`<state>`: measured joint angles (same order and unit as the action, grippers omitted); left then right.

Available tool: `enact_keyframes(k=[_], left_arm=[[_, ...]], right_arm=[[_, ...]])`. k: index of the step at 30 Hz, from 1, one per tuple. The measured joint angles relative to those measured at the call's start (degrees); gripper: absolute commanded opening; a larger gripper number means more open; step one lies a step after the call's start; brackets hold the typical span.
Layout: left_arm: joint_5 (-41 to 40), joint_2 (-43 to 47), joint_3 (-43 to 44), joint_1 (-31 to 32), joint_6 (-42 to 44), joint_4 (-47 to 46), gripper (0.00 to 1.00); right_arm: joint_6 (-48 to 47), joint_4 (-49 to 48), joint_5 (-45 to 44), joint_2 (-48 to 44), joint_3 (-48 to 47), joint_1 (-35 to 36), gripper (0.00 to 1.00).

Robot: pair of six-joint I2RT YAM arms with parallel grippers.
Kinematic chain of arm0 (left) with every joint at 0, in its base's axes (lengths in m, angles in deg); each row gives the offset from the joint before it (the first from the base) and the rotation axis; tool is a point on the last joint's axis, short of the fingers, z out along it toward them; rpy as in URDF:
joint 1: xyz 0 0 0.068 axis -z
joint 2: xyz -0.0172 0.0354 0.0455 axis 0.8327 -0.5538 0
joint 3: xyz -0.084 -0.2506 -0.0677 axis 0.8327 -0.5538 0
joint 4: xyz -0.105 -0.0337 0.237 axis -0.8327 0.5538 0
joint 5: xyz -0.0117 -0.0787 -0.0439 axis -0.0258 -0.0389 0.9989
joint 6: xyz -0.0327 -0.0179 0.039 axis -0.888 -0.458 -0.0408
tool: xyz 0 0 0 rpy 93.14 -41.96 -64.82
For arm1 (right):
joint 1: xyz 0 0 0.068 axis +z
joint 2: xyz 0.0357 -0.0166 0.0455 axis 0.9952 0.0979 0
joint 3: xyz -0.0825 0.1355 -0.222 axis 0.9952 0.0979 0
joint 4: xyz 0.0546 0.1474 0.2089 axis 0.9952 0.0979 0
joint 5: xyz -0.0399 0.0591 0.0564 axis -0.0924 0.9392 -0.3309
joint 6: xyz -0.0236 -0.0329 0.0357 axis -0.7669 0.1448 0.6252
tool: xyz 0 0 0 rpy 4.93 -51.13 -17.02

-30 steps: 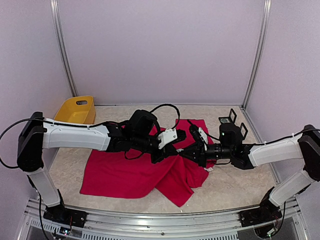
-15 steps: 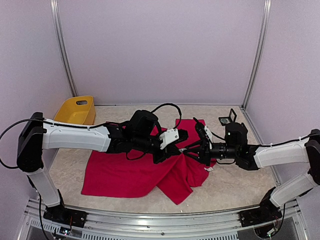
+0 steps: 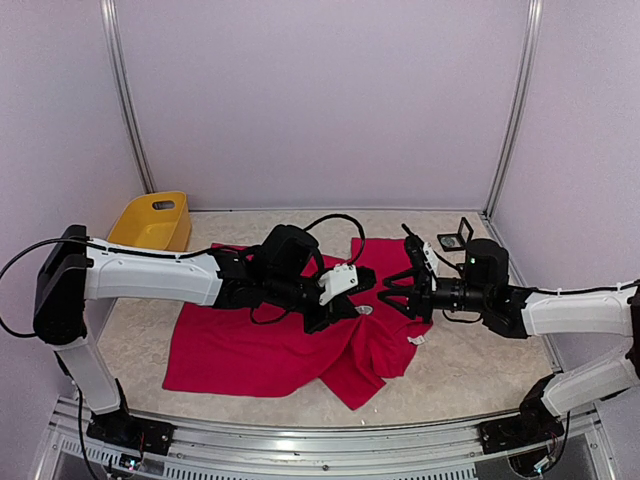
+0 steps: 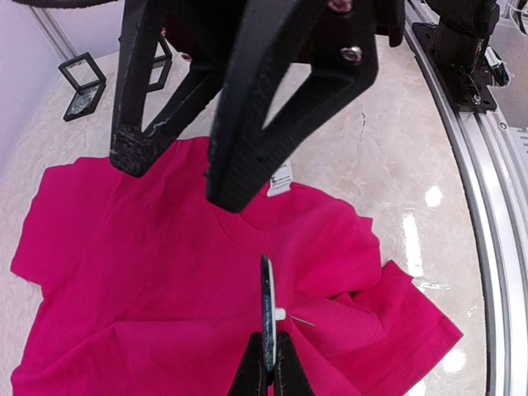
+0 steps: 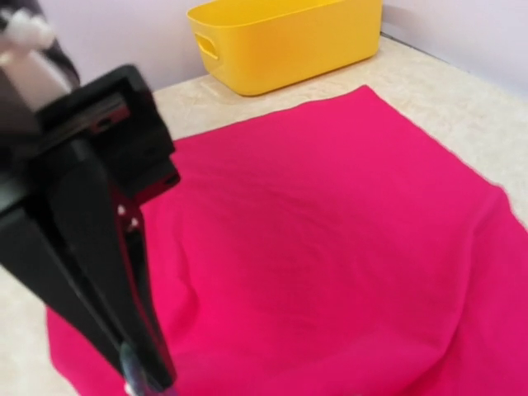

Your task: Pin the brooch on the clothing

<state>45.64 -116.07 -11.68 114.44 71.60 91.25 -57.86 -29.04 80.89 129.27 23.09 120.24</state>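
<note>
My right pincer [image 4: 183, 172]: pulled back toward 3 o'clock since a second ago, black fingers spread, empty. My left pincer [image 4: 268, 371]: clenched on thin round brooch [image 4: 267, 301], edge-on, metal pin protruding. Soft crimson-pink T-shirt [image 3: 250, 345]: rumpled mid-table beneath both. Glossy yellow plastic tub [image 3: 152, 222]: at its 10 o'clock.

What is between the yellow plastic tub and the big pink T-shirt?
Just a bare strip of beige tabletop, seen in the right wrist view, separates the yellow plastic tub from the crimson-pink fabric T-shirt.
</note>
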Motion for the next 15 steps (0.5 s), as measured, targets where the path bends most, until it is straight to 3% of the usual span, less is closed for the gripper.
enact_keyframes(k=[5, 15], left_arm=[[3.93, 0.00, 0.00, -1.05, -2.05, 0.24, 0.00], [11.52, -0.96, 1.66, -3.50, -7.17, 4.04, 0.00]], right_arm=[[-2.34, -0.26, 2.08, 1.01, 0.35, 0.13, 0.57], [-5.40, -3.43, 6.16, 7.10, 1.53, 2.05, 0.54]])
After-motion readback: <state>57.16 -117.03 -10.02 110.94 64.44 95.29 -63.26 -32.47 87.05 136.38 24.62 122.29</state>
